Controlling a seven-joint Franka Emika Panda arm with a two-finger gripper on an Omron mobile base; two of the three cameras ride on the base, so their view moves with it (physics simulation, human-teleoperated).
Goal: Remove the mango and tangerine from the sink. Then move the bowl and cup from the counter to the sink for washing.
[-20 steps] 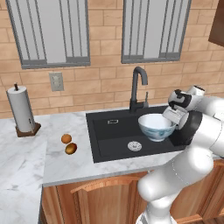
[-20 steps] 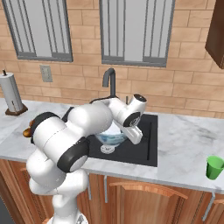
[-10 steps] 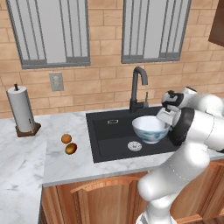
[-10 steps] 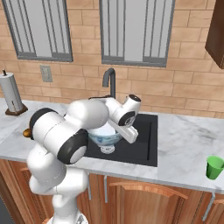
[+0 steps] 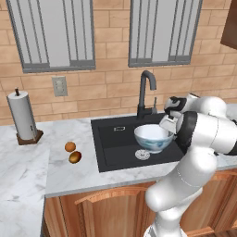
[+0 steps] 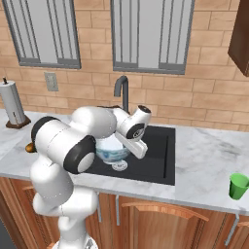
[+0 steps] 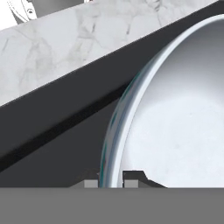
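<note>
The counter carried the sink near its back edge, and the bowl hung inside it near the middle, just above the drain. The gripper was clamped on the bowl's rim. The mango and tangerine lay close together left of the sink; the cup stood near the counter's front right edge.

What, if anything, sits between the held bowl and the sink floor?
Nothing visible does. The bowl, clamped at its rim by the gripper, hangs over the sink basin; below it shows just the drain. Both fruits lie on the counter.
</note>
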